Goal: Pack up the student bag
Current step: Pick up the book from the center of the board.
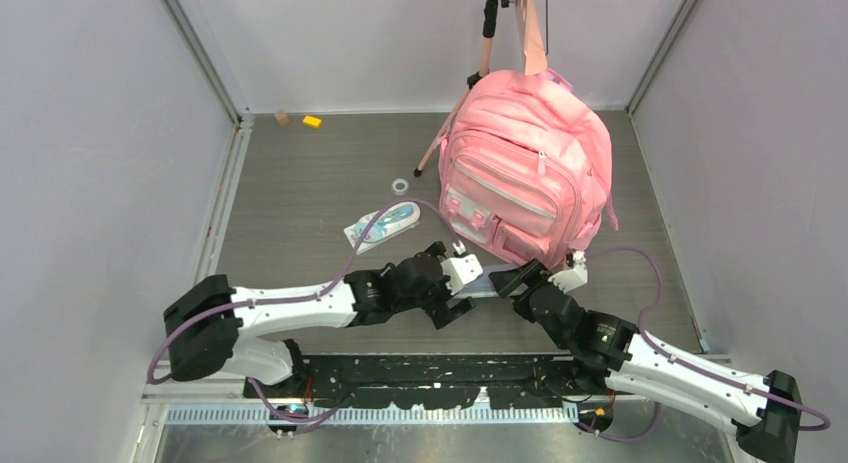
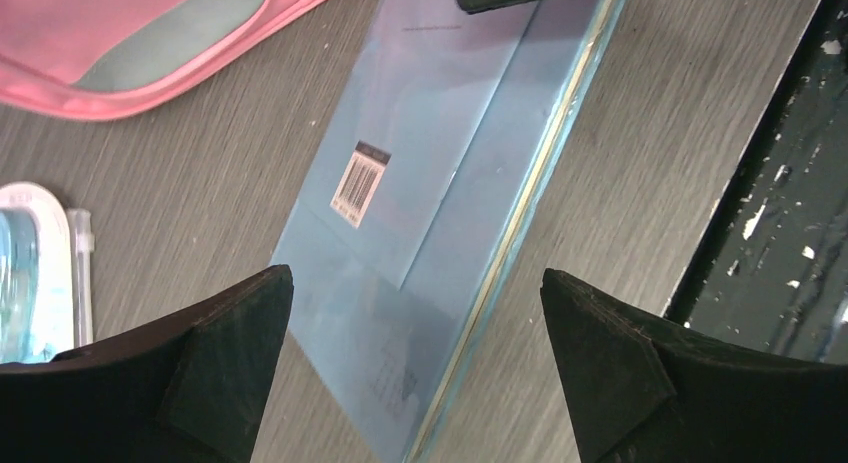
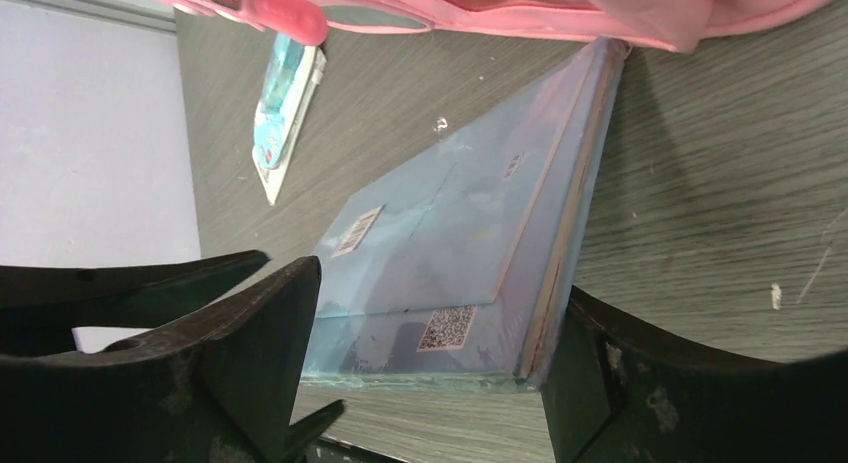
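Observation:
The student bag, a large bright pink backpack, lies at the back right, front pockets up; its edge shows in the left wrist view and the right wrist view. A flat blue plastic-wrapped book lies on the table just in front of it. My left gripper is open and low over one end of the book, with its fingers spread either side. My right gripper is open at the other end, its jaws straddling the book's near corner, one finger at the spine.
A blue blister pack lies left of the bag, also seen in the left wrist view. A white ring, a wooden block and a yellow block sit farther back. A pink tripod stands behind the bag. The black table edge is close.

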`<state>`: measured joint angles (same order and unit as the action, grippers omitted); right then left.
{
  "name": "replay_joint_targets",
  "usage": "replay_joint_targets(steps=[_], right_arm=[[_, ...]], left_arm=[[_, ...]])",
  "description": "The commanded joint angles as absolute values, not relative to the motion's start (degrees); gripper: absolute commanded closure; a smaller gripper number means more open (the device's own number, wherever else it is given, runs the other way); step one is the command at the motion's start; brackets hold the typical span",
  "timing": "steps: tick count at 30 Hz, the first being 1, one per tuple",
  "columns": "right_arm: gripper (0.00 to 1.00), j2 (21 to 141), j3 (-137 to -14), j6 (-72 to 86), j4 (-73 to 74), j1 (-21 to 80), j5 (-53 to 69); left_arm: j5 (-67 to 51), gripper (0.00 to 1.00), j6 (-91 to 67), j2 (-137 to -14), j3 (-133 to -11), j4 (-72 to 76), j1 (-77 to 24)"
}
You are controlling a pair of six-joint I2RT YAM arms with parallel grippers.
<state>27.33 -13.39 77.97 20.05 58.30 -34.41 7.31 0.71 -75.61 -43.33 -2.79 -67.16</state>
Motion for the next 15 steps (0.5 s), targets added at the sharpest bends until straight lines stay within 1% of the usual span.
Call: replay_joint_targets(steps=[1,3,4,5,6,9,10,11,12,15], right_arm=[[0.20,27.71,-17.11,77.94,15.82,58.06,-39.08],[0.20,27.66,-17.15,77.77,15.82,58.09,-39.17],[0.21,27.63,-17.19,77.64,15.82,58.05,-39.30],[0.21,27.56,-17.39,77.22,15.82,58.02,-39.34],[0.21,27.58,-17.53,76.93,15.91,58.06,-39.52],[0.21,28.22,-19.60,74.35,17.40,58.03,-40.10],[0.20,28.44,-20.92,72.77,18.02,58.06,-40.44],[0.18,28.97,-21.80,71.81,19.31,58.04,-40.61],[0.16,29.25,-23.82,69.59,20.74,58.04,-40.89],[0.12,30.83,-28.91,63.55,24.06,58.05,-41.12]], left_arm=[[6.49,0.01,7.01,-79.86,-46.98,3.95,-67.41],[6.80,0.01,7.41,-81.68,-46.98,5.26,-67.81],[7.44,0.04,7.96,-82.47,-46.94,6.57,-68.18],[8.48,0.09,8.59,-83.35,-47.02,6.94,-68.47],[9.71,0.21,8.88,-84.25,-47.46,6.93,-68.76],[11.95,0.69,9.37,-86.09,-49.95,3.79,-68.99],[12.48,0.82,9.52,-85.90,-50.08,3.22,-69.04],[12.88,0.92,9.55,-85.11,-49.95,2.91,-69.13],[13.10,0.99,9.35,-83.93,-49.60,2.60,-69.11],[13.11,1.00,7.91,-78.53,-48.04,1.54,-69.13]])
